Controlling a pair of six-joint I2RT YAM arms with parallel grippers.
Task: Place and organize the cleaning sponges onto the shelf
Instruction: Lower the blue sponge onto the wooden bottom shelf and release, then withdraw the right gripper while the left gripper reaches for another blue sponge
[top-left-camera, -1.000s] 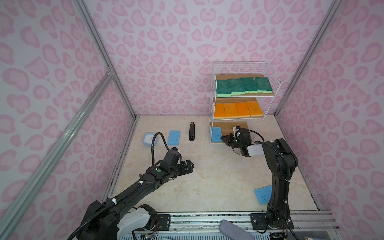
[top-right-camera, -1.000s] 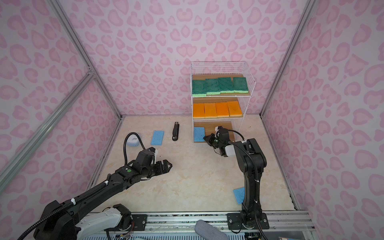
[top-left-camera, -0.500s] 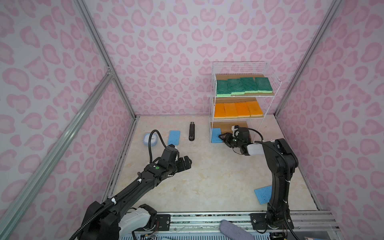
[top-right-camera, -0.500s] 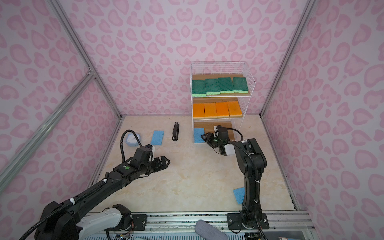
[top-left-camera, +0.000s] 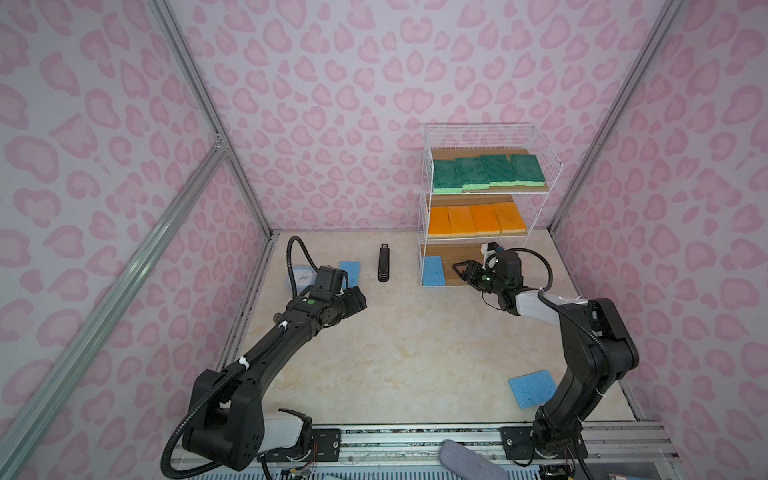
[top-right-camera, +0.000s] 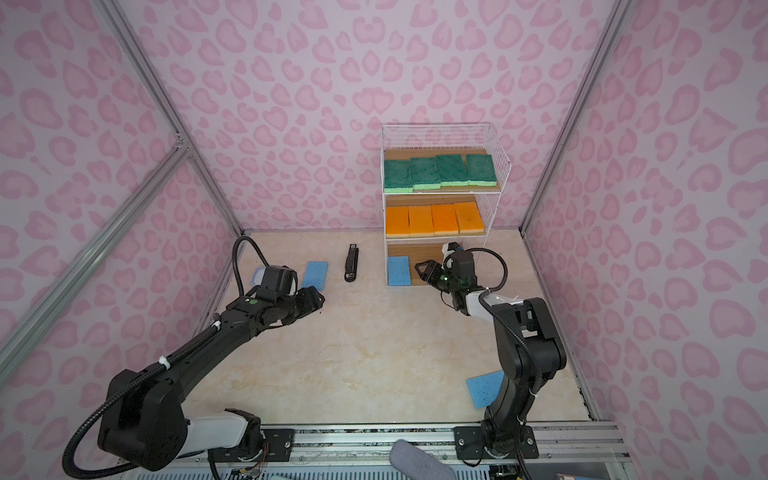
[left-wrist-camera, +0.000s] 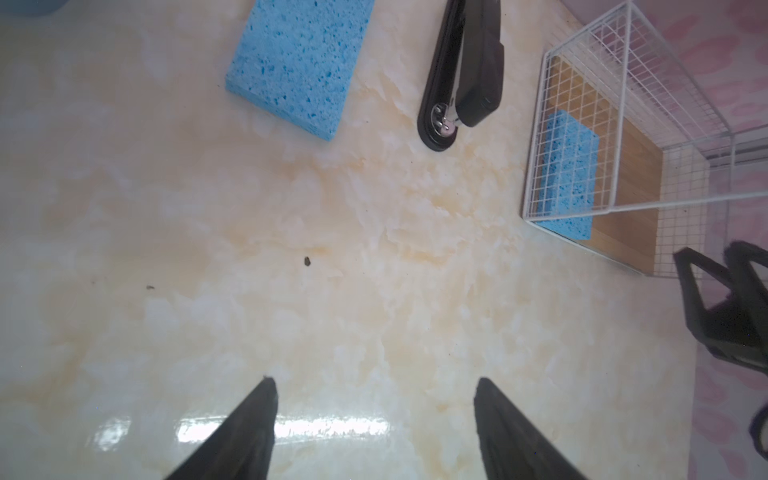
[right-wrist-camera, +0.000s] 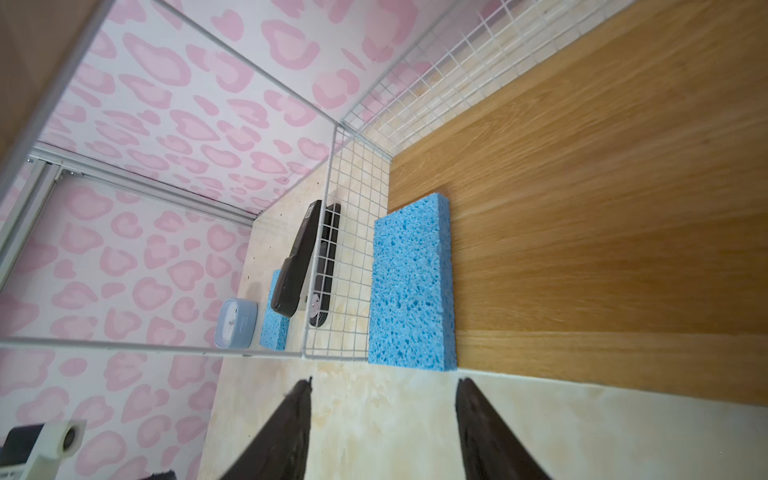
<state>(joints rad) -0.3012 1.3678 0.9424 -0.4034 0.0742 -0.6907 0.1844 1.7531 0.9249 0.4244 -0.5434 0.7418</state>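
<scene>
Our left hand (left-wrist-camera: 374, 379) and right hand (right-wrist-camera: 385, 379) are both spread and empty. One blue sponge (top-left-camera: 432, 271) lies on the shelf (top-left-camera: 478, 137), bottom board. Next, we think, the left hand must pinch the tabletop sponge (top-left-camera: 350, 270) at its 12 o'clock.

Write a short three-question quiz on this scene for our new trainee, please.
1. True or false: the bottom board of the shelf holds exactly one blue sponge.
2. Which black thing lies on the table beside the shelf? A) stapler B) comb C) torch
3. How many more of that colour lie on the table, off the shelf?

Key: 1 true; 2 A; 3 two blue sponges.
</scene>
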